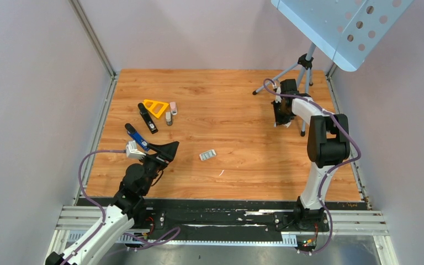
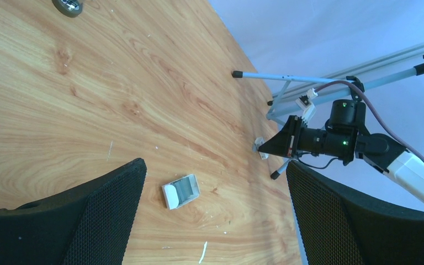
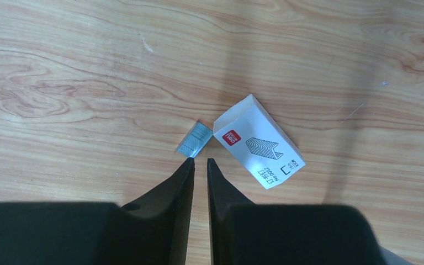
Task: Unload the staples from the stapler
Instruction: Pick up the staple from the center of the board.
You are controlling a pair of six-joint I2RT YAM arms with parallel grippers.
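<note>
The black stapler (image 1: 148, 118) lies at the back left, beside a yellow triangle; it shows only in the top view. A short silvery ribbed bar of staples (image 3: 194, 138) lies on the wood just beyond my right gripper's (image 3: 200, 160) tips, next to a white staple box (image 3: 258, 141). The right gripper (image 1: 280, 117) is down at the table at the back right, its jaws nearly together with nothing between them. My left gripper (image 1: 164, 150) is wide open and empty at the front left, to the right of the stapler's near end (image 2: 215, 221).
A small white tray with grey staples (image 2: 180, 191) (image 1: 207, 155) lies on the wood a short way ahead of the left fingers. A thin white sliver (image 2: 203, 252), a blue stick tool (image 1: 136, 134), a tiny pink stapler, a tiny grey one and a tripod (image 1: 303, 69) are also on the table.
</note>
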